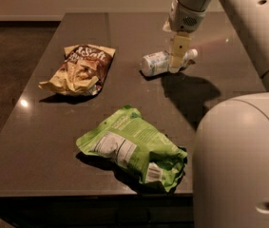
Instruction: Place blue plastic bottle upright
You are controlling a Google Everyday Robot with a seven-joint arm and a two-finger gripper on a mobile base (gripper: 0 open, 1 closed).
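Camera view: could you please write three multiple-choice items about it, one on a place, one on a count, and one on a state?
1. Where is the end effector?
A. at the near left corner of the dark table
B. at the small clear plastic bottle with a white cap, on the far right part of the table
C. over the floor

2. How many crumpled snack bags lie on the table?
A. one
B. four
C. two

3. How is the bottle placed?
A. lying on its side
B. standing upright
C. lifted in the air

Answers:
1 B, the end effector overlaps the bottle's cap end.
2 C, only the brown-and-yellow snack bag and the green snack bag show.
3 A, its length runs along the tabletop, with the cap toward the right.
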